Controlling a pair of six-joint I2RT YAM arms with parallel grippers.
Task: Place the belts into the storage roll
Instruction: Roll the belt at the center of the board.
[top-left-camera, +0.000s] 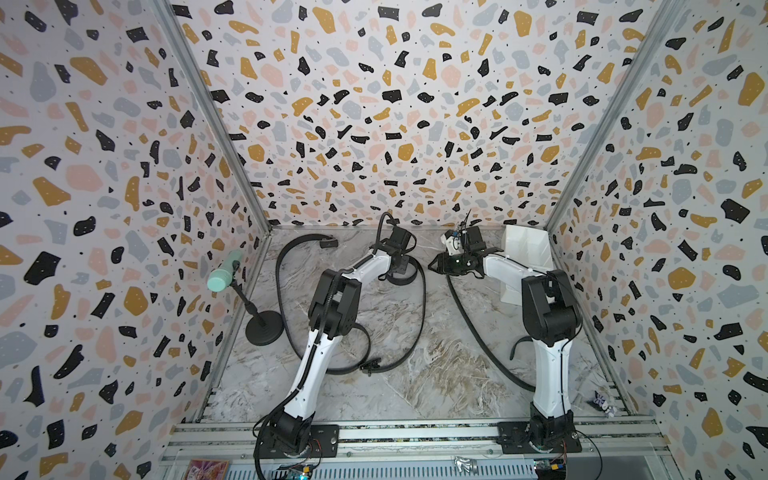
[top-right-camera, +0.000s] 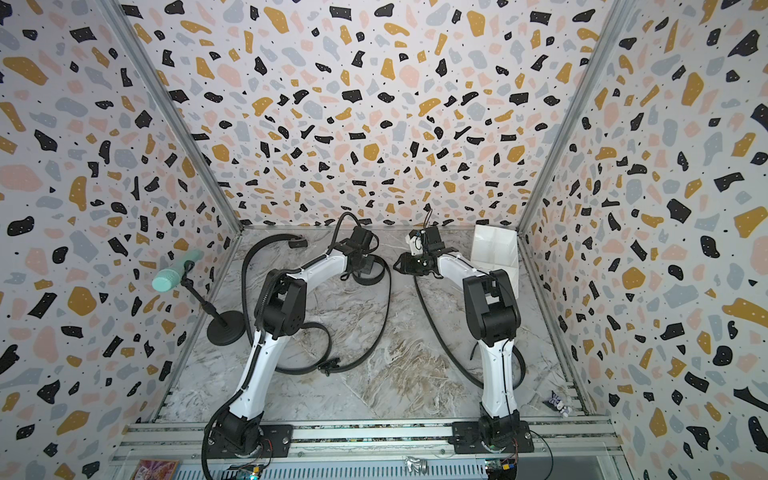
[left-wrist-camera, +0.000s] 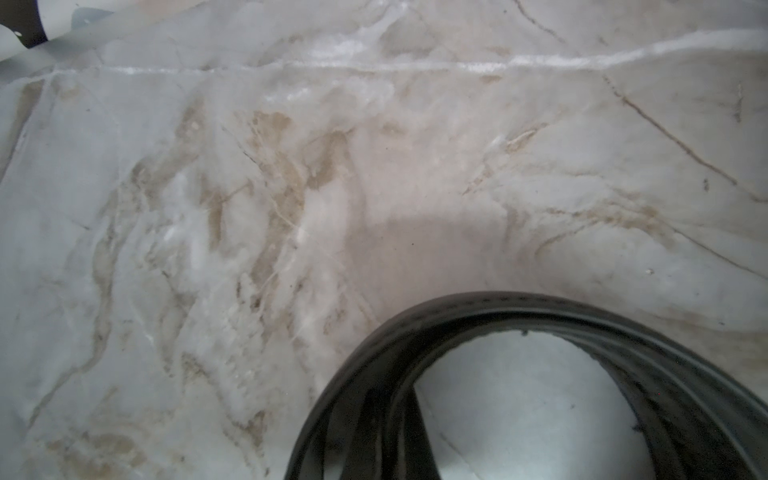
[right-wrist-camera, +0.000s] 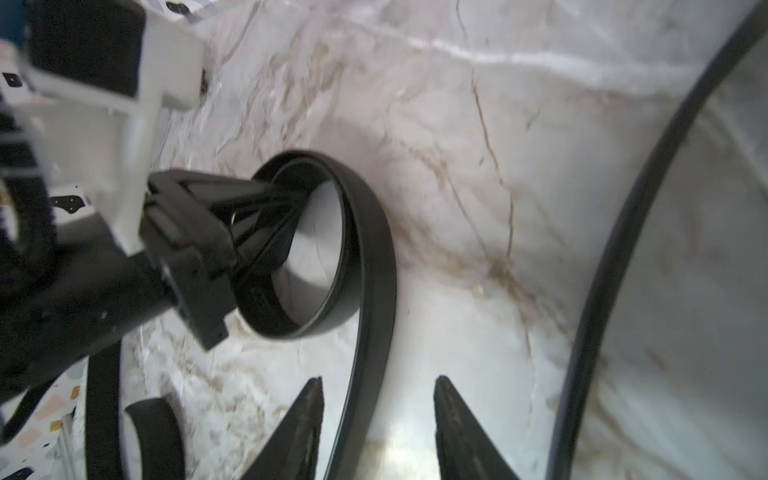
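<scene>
Right wrist: L claw (right-wrist-camera: 268, 222) clamped on belt (right-wrist-camera: 374, 257) coil, edge-up; its tail lengthwise thru parted R claw (right-wrist-camera: 378, 380).

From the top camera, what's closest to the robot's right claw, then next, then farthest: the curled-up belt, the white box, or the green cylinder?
1. Coiled belt, just beside the right claw, toward the middle.
2. White box, in the back right corner.
3. Green cylinder, far off on the left side.

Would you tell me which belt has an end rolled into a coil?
The wide belt between the arms' wrists; the other wide belt and the thin belt lie in loose curves.
</scene>
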